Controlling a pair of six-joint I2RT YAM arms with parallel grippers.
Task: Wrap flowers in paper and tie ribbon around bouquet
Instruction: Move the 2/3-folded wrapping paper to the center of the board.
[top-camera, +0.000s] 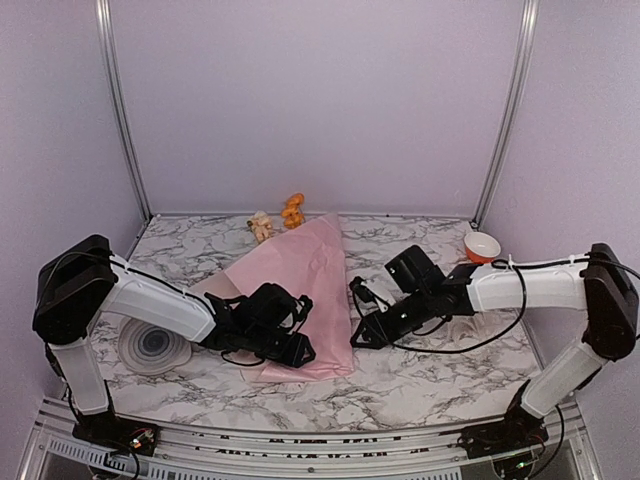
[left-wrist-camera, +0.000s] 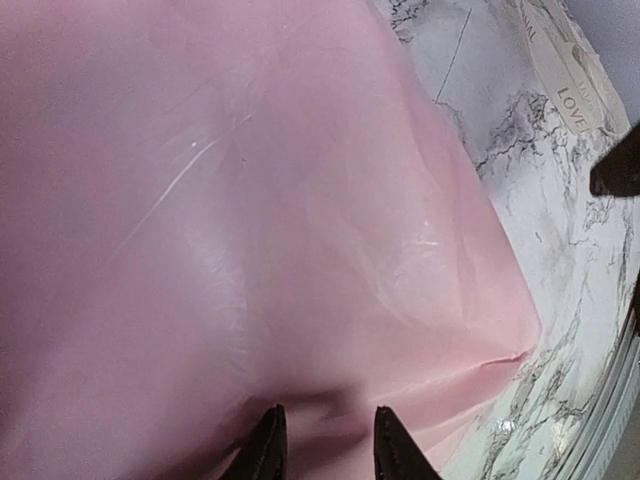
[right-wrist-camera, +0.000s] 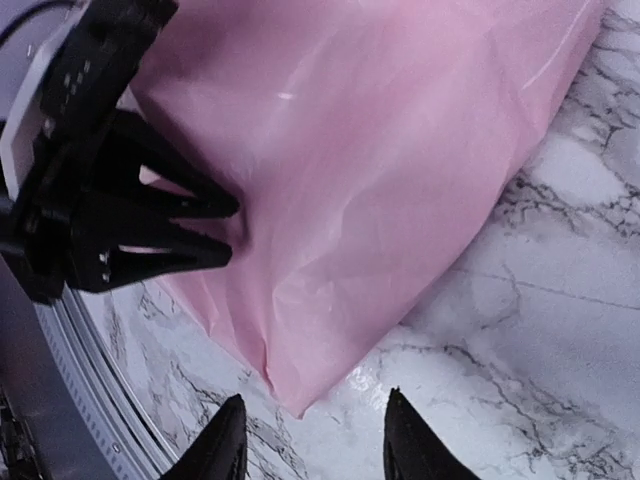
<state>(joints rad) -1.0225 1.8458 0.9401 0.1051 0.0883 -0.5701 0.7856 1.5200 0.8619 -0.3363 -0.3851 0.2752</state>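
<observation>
The white marbled surface (top-camera: 430, 375) carries the pale pink crinkly paper cone (top-camera: 305, 280), orange blossoms (top-camera: 292, 212) at its far end; left tool (right-wrist-camera: 232, 228) pinches its near edge; right tool (right-wrist-camera: 315, 400) stands open, empty, just beside; with that side unheld, the wrap could unroll.

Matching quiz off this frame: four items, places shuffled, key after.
Items
1. paper
2. bowl
3. grey disc
4. orange blossoms

Place on the table
A. far right
B. near left
C. back edge, centre
D. middle

Pairs: 1-D, 2-A, 3-B, 4-C
</observation>
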